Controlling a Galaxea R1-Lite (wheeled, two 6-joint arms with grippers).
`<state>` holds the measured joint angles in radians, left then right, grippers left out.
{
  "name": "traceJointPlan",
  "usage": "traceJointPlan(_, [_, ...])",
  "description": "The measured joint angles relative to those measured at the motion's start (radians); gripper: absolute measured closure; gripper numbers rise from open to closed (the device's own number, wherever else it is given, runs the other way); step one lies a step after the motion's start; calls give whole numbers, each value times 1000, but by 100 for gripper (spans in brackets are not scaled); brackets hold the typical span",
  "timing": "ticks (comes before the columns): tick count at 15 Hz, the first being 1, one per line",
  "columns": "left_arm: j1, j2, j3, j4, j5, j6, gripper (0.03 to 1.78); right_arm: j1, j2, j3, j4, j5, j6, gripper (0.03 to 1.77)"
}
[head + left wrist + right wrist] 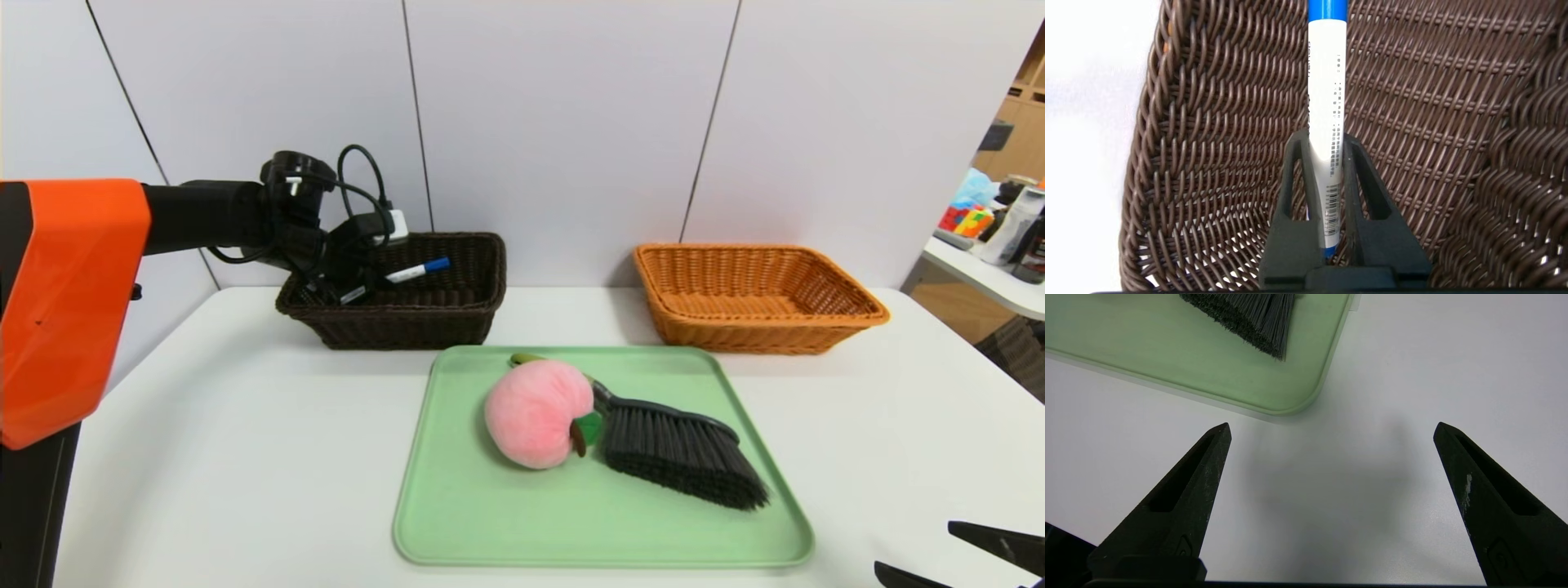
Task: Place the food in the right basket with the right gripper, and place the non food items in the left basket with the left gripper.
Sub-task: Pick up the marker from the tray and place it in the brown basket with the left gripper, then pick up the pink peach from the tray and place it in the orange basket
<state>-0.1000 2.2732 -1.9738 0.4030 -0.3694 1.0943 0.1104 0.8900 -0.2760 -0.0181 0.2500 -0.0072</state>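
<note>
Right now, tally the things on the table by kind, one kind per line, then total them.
Baskets: 2, dark brown and orange-tan
Trays: 1, green tray
Food: 1, plush peach
Non-food items: 2, marker pen and hand brush
Total: 6

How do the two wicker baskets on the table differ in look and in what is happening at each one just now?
The left basket is dark brown; the right basket is orange-tan. Over the left basket the left gripper holds the marker pen, while the right basket has nothing in it and no gripper near it. Both are rectangular, woven, with flared sides, and stand at the back of the table.
</note>
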Motion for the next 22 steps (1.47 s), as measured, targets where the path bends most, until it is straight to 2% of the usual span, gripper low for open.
traceJointPlan(3, [-2,2,-1,0,1,-7,105,0,0,-1,-1,0,0,9])
traceJointPlan(6, [-3,3,-2,-44,2,-67,75,0,1,-2,-6,0,0,9])
traceJointPlan(8, [-11,3,-6,-105,8,-161,60,0,1,-4,-8,1,0,9])
traceJointPlan(10, [-26,-3,-14,-173,41,-292,49,0,1,-4,-9,0,0,9])
traceJointPlan(12, [-29,-20,-16,-182,51,-394,40,0,0,-4,-12,1,0,9])
traceJointPlan(16, [-24,-87,-12,-108,52,-567,28,1,-4,-4,-14,0,0,9])
traceJointPlan(22, [-23,-219,2,188,51,-757,19,2,-17,-7,-14,1,0,9])
